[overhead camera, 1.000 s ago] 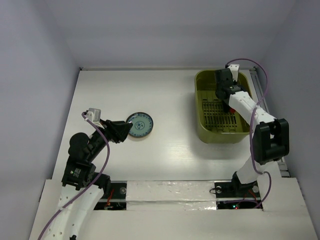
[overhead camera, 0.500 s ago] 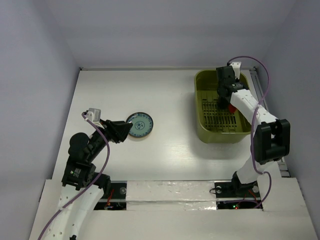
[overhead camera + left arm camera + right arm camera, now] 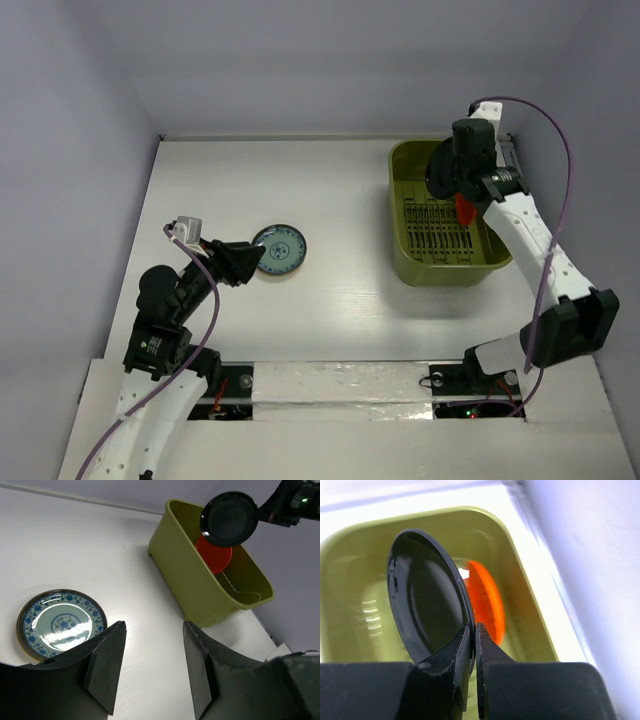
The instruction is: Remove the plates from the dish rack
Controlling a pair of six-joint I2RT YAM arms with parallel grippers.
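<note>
The olive-green dish rack (image 3: 440, 262) stands at the table's far right; it also shows in the left wrist view (image 3: 200, 580) and the right wrist view (image 3: 360, 580). My right gripper (image 3: 474, 627) is shut on the rim of the black plate (image 3: 425, 605) and holds it upright above the rack (image 3: 441, 172) (image 3: 229, 519). The orange-red plate (image 3: 463, 207) (image 3: 216, 555) (image 3: 487, 602) stands on edge inside the rack. The light blue patterned plate (image 3: 280, 250) (image 3: 60, 623) lies flat on the table. My left gripper (image 3: 258, 262) (image 3: 154, 630) is open and empty just beside it. The tan plate is out of view.
The white table (image 3: 330, 190) is walled at the back and both sides. The rack sits close to the table's right edge and back right corner. A purple cable (image 3: 560, 150) loops over the right arm.
My right gripper has risen out of the rack with the black plate, and the right arm has swung up and to the right. The left arm and the blue plate have not moved.
</note>
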